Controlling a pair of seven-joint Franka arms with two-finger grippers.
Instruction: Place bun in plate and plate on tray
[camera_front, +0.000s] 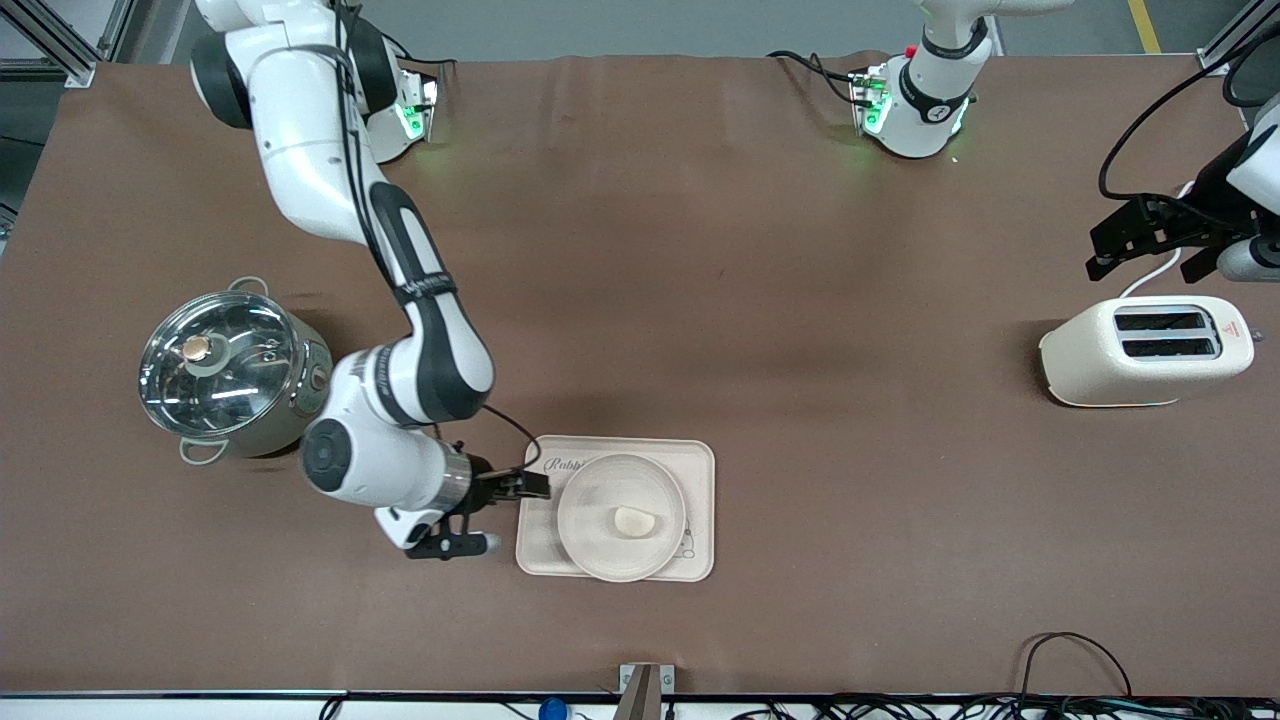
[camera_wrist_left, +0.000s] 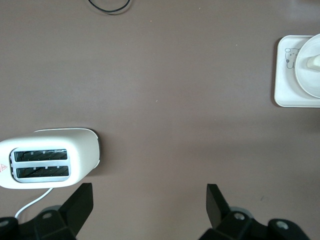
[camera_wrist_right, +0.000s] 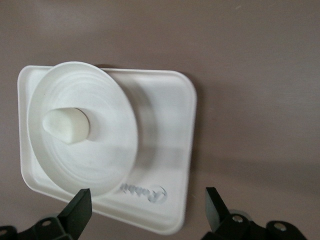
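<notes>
I count two arms, each ending in one two-finger gripper: my right gripper and my left gripper, two grippers in total.

Item count on the table:
- One bun.
- One plate.
- One tray, carrying one script marking and one small rabbit drawing.
- One toaster, with two slots, near the table edge at my left arm's end.
- One metal pot, with one glass lid, one lid knob and two side handles, toward the table edge at my right arm's end.

Total: five separate tabletop items, one of each kind.
</notes>
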